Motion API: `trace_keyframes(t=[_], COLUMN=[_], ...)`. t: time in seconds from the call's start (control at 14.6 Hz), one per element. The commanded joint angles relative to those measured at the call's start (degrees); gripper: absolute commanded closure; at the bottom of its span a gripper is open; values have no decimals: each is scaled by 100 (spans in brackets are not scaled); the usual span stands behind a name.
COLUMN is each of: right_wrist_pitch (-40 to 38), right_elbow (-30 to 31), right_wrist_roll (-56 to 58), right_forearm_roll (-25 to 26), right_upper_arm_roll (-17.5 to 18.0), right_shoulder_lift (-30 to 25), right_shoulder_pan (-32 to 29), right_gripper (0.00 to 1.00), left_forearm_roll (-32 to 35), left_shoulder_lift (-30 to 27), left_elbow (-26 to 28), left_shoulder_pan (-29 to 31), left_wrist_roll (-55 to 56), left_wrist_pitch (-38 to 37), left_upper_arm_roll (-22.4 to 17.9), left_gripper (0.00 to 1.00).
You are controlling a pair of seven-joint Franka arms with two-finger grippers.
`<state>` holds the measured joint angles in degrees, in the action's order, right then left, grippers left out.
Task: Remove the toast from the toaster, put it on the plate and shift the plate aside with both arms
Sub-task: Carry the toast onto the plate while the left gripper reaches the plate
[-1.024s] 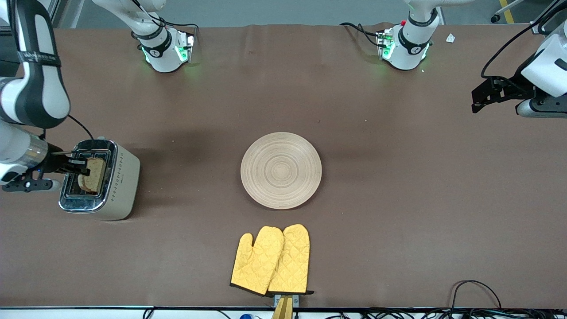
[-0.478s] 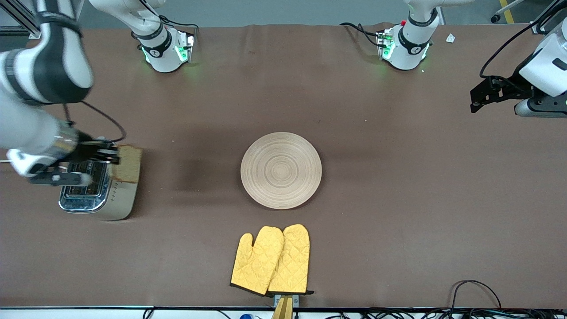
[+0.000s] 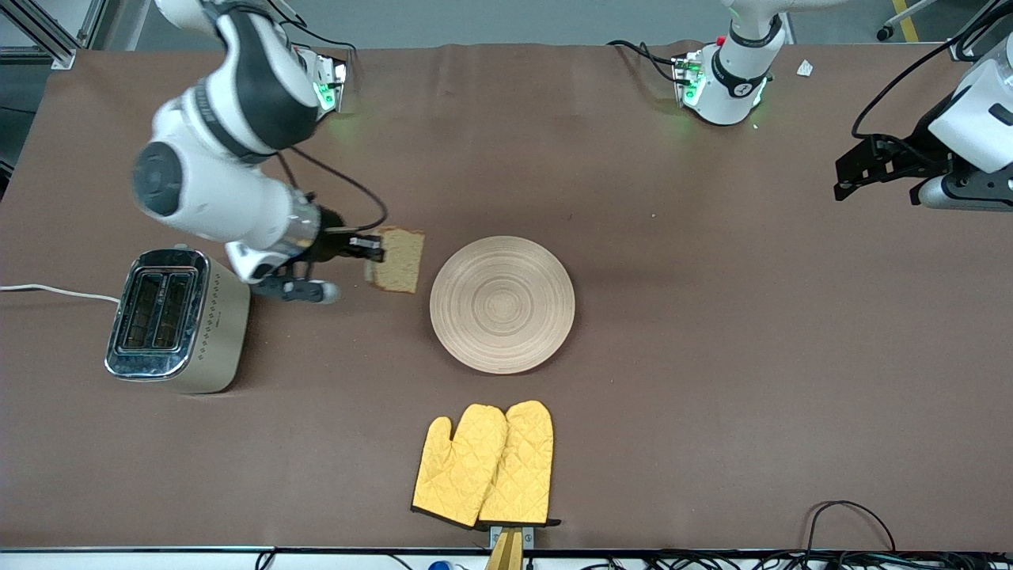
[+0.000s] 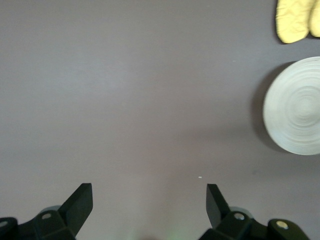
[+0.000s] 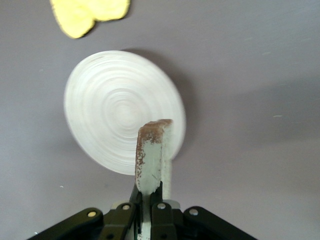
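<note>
My right gripper (image 3: 372, 249) is shut on the toast (image 3: 398, 260), a light brown slice with a darker crust, and holds it over the bare table between the toaster and the plate (image 3: 502, 304). In the right wrist view the toast (image 5: 151, 157) stands edge-on between the shut fingers, with the round pale wooden plate (image 5: 112, 107) under it. My left gripper (image 3: 848, 178) is open and empty, up in the air over the left arm's end of the table. The left wrist view shows its open gripper (image 4: 149, 200) and the plate (image 4: 296, 112) off to one side.
A silver toaster (image 3: 174, 319) with empty slots stands at the right arm's end. Two yellow quilted oven mitts (image 3: 487, 465) lie nearer to the front camera than the plate; they also show in the wrist views (image 4: 297, 20) (image 5: 90, 14). Cables run along the front edge.
My right gripper has lifted the toast out of the toaster and carried it toward the plate. The toaster's slots now stand empty. The left arm has barely moved.
</note>
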<state>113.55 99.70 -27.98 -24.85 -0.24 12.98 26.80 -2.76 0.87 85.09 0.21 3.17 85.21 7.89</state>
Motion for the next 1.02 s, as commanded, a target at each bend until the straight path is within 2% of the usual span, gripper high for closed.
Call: trace_keyframes(t=[0.0,0.14,0.27,0.48,0.75,0.96], right_wrist_pitch=[1103,1765,2161,2723,3155,3112], right_elbow=[479,507,472,192,-170,14], right_wrist_roll=[-506,-498,-498,-445,-261,546], right_forearm_roll=[-160,-161,-213,-573,-530,-521], right_upper_arm_roll=[-64,-72,-64,-64,-90,-99], right_shoulder_lift=[-85,159,423,1003,1663,1743], right_shoulder_pan=[921,1353,1355,1345,1301,1056], right_gripper=[100,100,100,100,100,100], left_forearm_roll=[-321,-776,-1199,-1841,-2306,-2948], left_shoulder_lift=[273,439,729,1238,2003,2627], left_elbow=[-142,-133,-133,-133,-133,-124], left_shoulder_pan=[41,32,41,15,-82,-143], left_wrist_roll=[-106,-106,-106,-115,-351,-913], left_wrist_pitch=[22,319,557,1111,1691,2279], left_upper_arm_roll=[-25,-16,-16,-16,37,45], left_gripper=[0,0,0,0,0,0])
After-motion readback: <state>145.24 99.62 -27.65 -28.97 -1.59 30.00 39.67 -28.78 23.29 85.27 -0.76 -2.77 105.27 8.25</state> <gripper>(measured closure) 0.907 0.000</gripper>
